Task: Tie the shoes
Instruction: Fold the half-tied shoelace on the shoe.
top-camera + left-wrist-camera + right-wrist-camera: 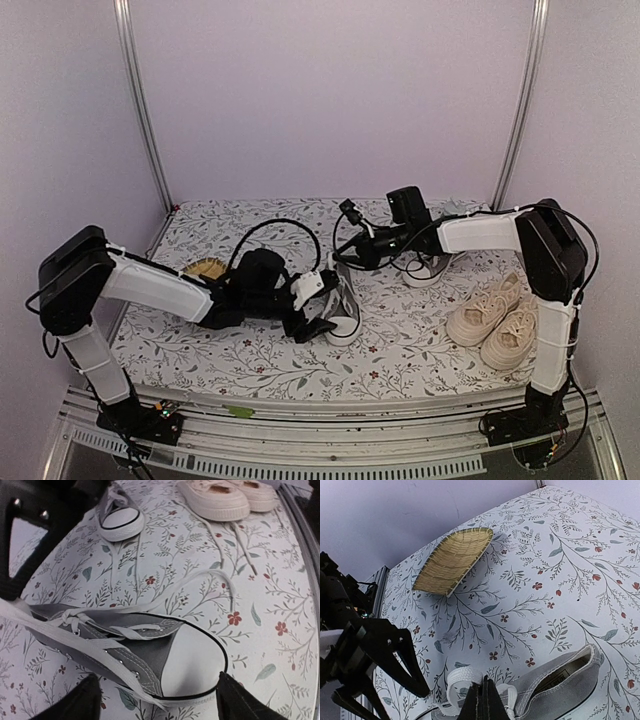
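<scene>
1. The grey shoe (150,650) you are tying lies mid-table, just ahead of the left gripper (157,680). In the left wrist view its toe cap is by the right-hand finger and its heel runs off left.
2. The left gripper's jaws are released, spread wide and holding nothing. The shoe's long axis runs finger to finger, so you straddle it lengthwise, not across.
3. The right gripper (482,697) is clenched tight, hanging over the ankle end of the same shoe. A white lace loop (462,676) sits right against its fingers. You cannot tell whether the lace is actually pinched.
4. The loose lace (220,587) trails off the eyelets, away from the left jaws on the far side of the shoe, toward the cream pair (220,497).
5. Judgement: the left arm is nearer that free end. You would reach forward over the shoe, not sideways, and turn the wrist so the jaws cross the lace.
6. The second grey shoe (117,515) sits well apart, laces undone.
</scene>
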`<act>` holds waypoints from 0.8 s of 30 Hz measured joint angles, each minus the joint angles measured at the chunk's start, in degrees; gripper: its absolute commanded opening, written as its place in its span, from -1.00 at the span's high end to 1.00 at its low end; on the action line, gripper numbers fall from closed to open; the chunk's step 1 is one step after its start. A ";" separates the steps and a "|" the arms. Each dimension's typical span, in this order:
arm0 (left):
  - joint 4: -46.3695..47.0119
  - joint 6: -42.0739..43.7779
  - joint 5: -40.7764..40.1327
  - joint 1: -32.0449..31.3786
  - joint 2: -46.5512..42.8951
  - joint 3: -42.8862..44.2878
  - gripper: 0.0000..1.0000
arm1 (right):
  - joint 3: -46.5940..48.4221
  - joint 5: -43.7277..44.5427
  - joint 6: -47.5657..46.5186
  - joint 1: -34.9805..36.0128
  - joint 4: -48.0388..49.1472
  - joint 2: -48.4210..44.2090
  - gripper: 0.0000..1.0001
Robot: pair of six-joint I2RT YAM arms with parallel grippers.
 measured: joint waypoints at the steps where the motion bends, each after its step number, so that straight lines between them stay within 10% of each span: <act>1: -1.51 1.33 1.11 0.35 -1.64 -0.48 -0.84 | -0.20 -0.55 -0.44 -0.24 0.11 0.02 0.99; 5: -8.94 5.20 6.16 2.49 -9.92 -1.16 -0.76 | -0.26 -2.47 -1.95 -1.14 0.37 0.02 0.99; 10: -6.10 5.84 13.66 10.01 -15.43 -1.20 -0.10 | -0.26 -4.04 -3.80 -1.44 0.44 0.02 0.99; 24: -2.97 10.75 31.50 17.68 8.02 18.29 0.19 | -0.24 -6.36 -5.92 -1.44 0.79 0.24 0.99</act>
